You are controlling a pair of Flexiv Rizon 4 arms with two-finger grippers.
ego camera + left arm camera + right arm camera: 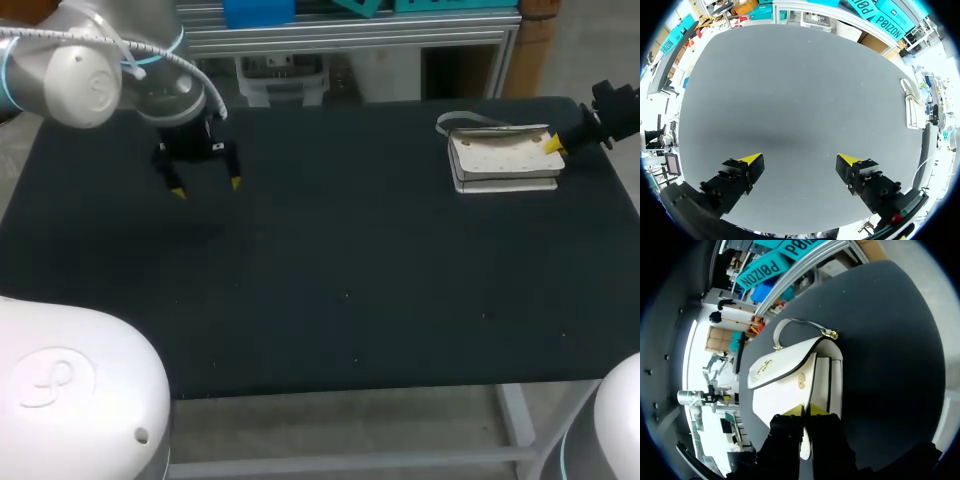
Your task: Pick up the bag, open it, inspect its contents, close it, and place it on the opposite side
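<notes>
A dark table (350,290) seen from above, with two robot arms reaching over it. A white handbag (500,160) lies on its side near the table's far right corner, its thin handle (790,320) looping out toward the table's back edge.

The right gripper (553,146) comes in from the right and meets the handbag's right end. In the right wrist view its two yellow tips (805,410) sit close together, pinched on a thin white edge of the handbag (785,390) that runs between them. Ahead of the fingers, the curved flap (782,365) stands raised a little from the body, with gold fittings where the handle joins.

The left gripper (207,187) hangs over the far left part of the table, well apart from the handbag. In the left wrist view its fingers (800,161) are spread wide with only bare table between them, and the handbag (912,112) shows far off beside them, at the table's edge.
</notes>
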